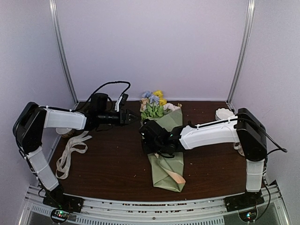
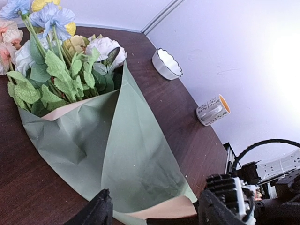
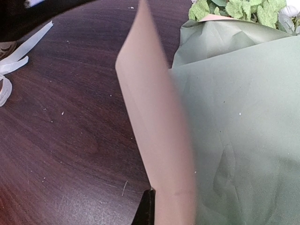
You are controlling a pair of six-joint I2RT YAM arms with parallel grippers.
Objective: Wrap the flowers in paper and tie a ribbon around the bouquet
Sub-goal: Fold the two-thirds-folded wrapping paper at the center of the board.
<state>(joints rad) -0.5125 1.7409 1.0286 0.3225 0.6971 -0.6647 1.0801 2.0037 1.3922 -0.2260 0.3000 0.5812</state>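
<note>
The bouquet (image 1: pixel 166 171) lies on the dark surface (image 1: pixel 108 164), blooms toward the far wall, with the right fingers (image 3: pixel 146 212) clamped on an upturned tan flap of its paper (image 3: pixel 154 117). The left fingers (image 2: pixel 96 211) hang apart just beside the leafy end, while the ribbon (image 1: pixel 70 150) lies loose well off to the left

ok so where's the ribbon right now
In the top view the ribbon lies in loose loops on the left side of the table, beside the left arm and well clear of the bouquet in the middle.
</note>
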